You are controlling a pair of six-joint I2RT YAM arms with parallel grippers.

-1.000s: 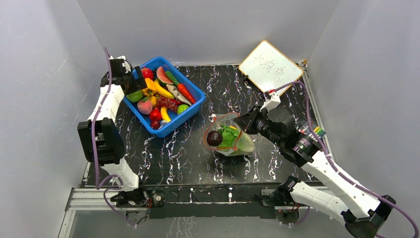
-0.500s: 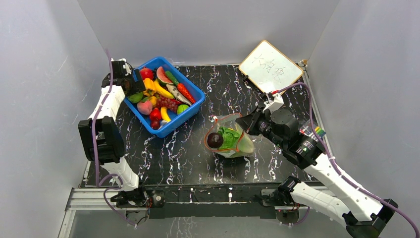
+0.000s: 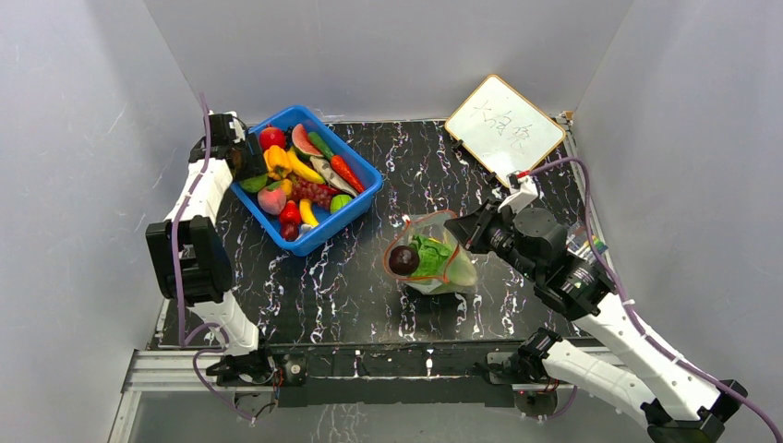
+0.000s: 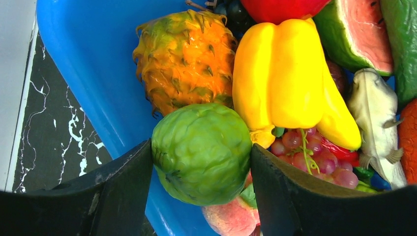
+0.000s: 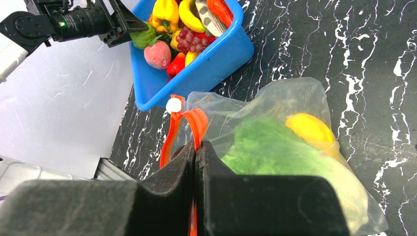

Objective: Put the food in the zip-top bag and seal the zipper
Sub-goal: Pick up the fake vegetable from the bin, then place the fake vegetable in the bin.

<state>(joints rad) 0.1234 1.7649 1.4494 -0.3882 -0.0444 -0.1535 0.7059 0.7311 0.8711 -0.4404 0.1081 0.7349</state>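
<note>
My right gripper [image 5: 195,147] pinched the zipper [image 5: 168,135] tight, propping the zip-top bag [image 5: 290,98] open for loading. My left gripper [image 4: 200,164] sat in the blue bin [image 4: 93,59], its fingers against both sides of a lumpy green fruit [image 4: 201,142]. I couldn't tell whether they truly gripped it. One bag held three pieces: lettuce [image 5: 265,142], yellow pepper [image 5: 310,129] and dark plum [image 3: 401,259].

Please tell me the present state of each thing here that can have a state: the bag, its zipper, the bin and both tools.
zip-top bag: open, with lettuce and a dark plum inside
zipper: not sealed
right tool: shut on the zipper
left tool: closed on the green fruit
green fruit: in the blue bin
blue bin: full of toy food
</note>
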